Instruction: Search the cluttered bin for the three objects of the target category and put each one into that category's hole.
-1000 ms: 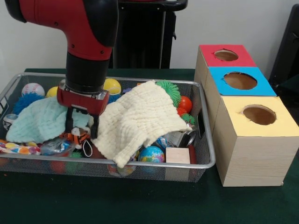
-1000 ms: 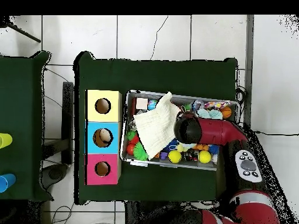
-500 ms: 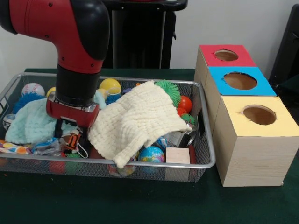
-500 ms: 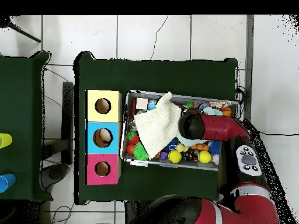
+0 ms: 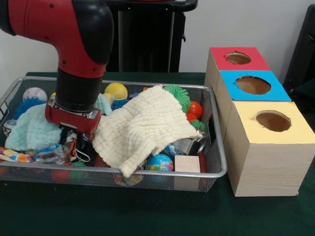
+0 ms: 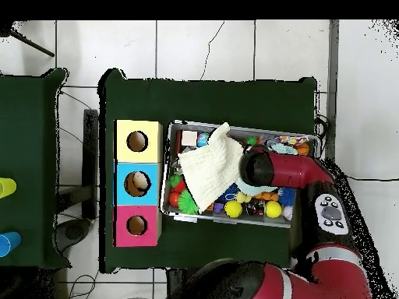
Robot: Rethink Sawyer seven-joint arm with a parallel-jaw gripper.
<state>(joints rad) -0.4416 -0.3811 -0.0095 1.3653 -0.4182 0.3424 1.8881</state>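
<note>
A wire bin point(image 5: 216, 172) holds a jumble of toys and cloths. My gripper point(image 5: 75, 141) is down in the bin's left part, nearly closed, with its black fingers on either side of a small orange and black toy point(image 5: 74, 147). A cream knitted cloth point(image 5: 142, 125) drapes over the middle, and a mint cloth point(image 5: 32, 130) lies just left of the gripper. Three boxes stand to the right, with a red-topped hole point(image 5: 238, 58), a blue-topped hole point(image 5: 253, 84) and a yellow-topped hole point(image 5: 273, 120). In the overhead view the arm point(image 6: 265, 167) hides the gripper.
Around the cloths I see a baseball point(image 5: 34, 93), a yellow ball point(image 5: 116, 90), a green spiky ball point(image 5: 179, 96), a red ball point(image 5: 195, 109), a globe ball point(image 5: 159, 162) and a wooden block point(image 5: 187, 163). Something pale lies inside the blue box's hole point(image 6: 137, 183).
The gripper has moved left in the front view and sunk lower into the clutter, down around the orange toy. The mint cloth has bunched leftward.
</note>
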